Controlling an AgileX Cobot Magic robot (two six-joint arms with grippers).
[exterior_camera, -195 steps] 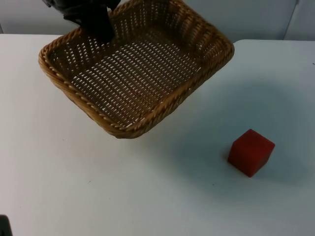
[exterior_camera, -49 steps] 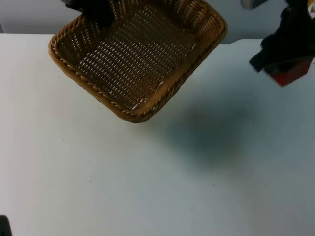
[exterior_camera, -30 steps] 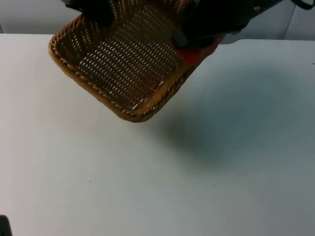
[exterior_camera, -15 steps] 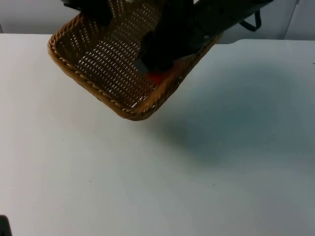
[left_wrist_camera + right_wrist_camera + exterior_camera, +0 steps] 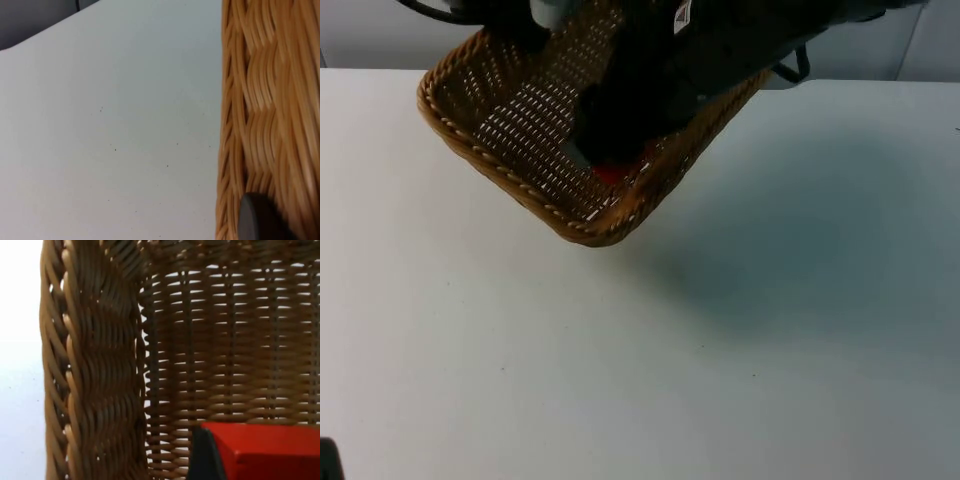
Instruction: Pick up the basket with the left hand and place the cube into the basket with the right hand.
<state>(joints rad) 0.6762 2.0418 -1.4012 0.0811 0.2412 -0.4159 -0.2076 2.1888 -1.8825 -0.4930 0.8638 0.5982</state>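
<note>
A woven brown basket (image 5: 510, 130) hangs tilted above the table at the back left. My left gripper (image 5: 512, 22) is shut on its far rim, and one black fingertip (image 5: 254, 220) presses against the wicker wall (image 5: 270, 115). From the right, my right arm reaches across the basket, and my right gripper (image 5: 608, 162) is inside it, shut on the red cube (image 5: 618, 174). The arm hides most of the cube from above. In the right wrist view the cube (image 5: 272, 450) sits against a black finger (image 5: 202, 457), close over the basket's woven floor (image 5: 225, 350) and near its side wall.
The white table (image 5: 620, 360) spreads out in front of and below the basket, with a soft shadow right of centre. A grey partition wall (image 5: 880, 45) closes off the back edge.
My right arm has carried the cube further left and lower, from the basket's right rim into its inside. The basket and left gripper have held still.
</note>
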